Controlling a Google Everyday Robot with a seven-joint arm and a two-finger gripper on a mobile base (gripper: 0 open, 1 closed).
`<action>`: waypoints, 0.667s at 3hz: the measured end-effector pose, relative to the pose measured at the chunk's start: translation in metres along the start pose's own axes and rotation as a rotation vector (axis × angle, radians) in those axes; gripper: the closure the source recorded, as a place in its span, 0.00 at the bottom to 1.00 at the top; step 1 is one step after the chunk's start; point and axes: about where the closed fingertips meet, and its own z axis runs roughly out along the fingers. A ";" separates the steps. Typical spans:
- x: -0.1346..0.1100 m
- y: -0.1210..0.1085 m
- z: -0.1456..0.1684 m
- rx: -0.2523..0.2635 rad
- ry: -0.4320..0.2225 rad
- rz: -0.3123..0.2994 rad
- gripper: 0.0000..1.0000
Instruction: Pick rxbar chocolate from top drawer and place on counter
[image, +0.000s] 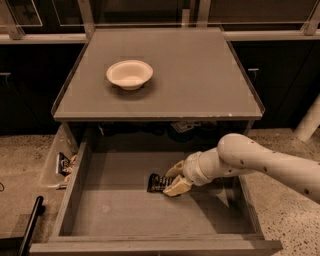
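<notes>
The rxbar chocolate (157, 183), a small black wrapper with white lettering, lies on the grey floor of the open top drawer (125, 210), near its middle. My gripper (174, 179) reaches in from the right, low over the drawer floor. Its tan fingers (176, 188) sit on either side of the bar's right end and press on it. The bar rests on the drawer floor. The counter (200, 75) is the grey tabletop above the drawer.
A white bowl (129, 74) stands on the counter's left half. A narrow clear plastic tray (59, 165) with small packets hangs at the drawer's left side. A black handle (31, 225) lies at the lower left. Speckled floor surrounds the cabinet.
</notes>
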 end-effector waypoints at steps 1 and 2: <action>-0.013 0.002 -0.013 0.004 -0.013 -0.028 1.00; -0.041 0.007 -0.046 0.031 -0.034 -0.088 1.00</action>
